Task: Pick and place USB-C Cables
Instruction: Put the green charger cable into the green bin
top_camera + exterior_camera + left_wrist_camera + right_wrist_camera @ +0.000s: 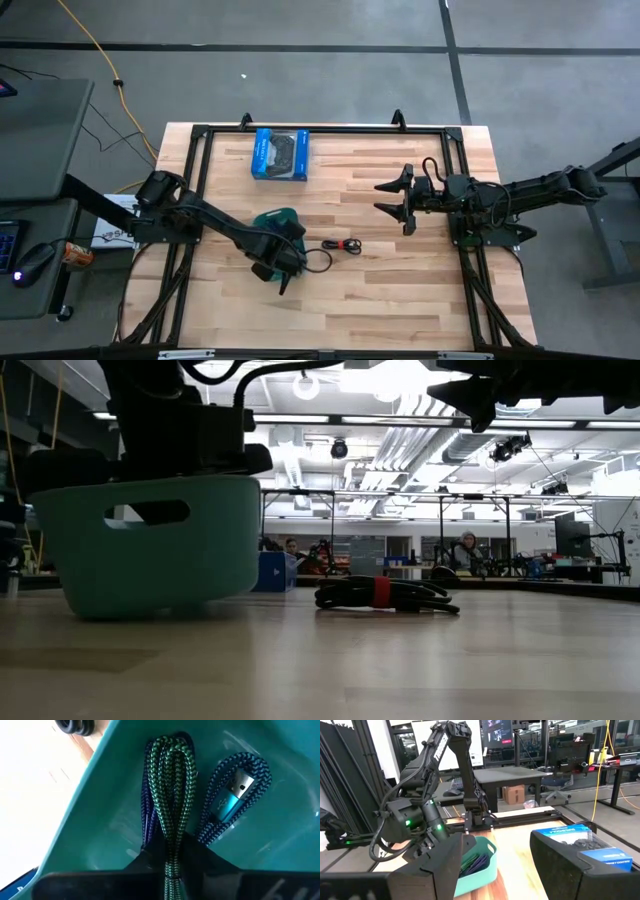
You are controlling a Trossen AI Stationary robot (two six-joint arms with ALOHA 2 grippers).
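Observation:
In the left wrist view my left gripper (172,857) reaches into the teal bin (100,795), shut on the green cable (172,795). The purple cable (146,810) lies right behind the green one. The blue-teal cable (227,800), with a shiny blue plug, lies beside them on the bin's inner surface. The black cable with a red tie (346,245) lies flat on the table just right of the bin (280,222); the low view shows it too (385,593). My right gripper (395,198) hovers open farther right, above the table. My left gripper pinches the green cable bundle between its two fingers at the bundle's near end (172,870). The fingers come down into the bin from above, and the bundle runs straight on ahead of them. Its looped far end (172,747) lies against the bin's inner surface.
A blue box picturing a black game controller (280,153) lies near the table's far edge, left of centre. A black metal frame (320,128) rims the wooden table. Bare wood stretches between the black cable and my right gripper (495,857). People sit in the room far behind the table.

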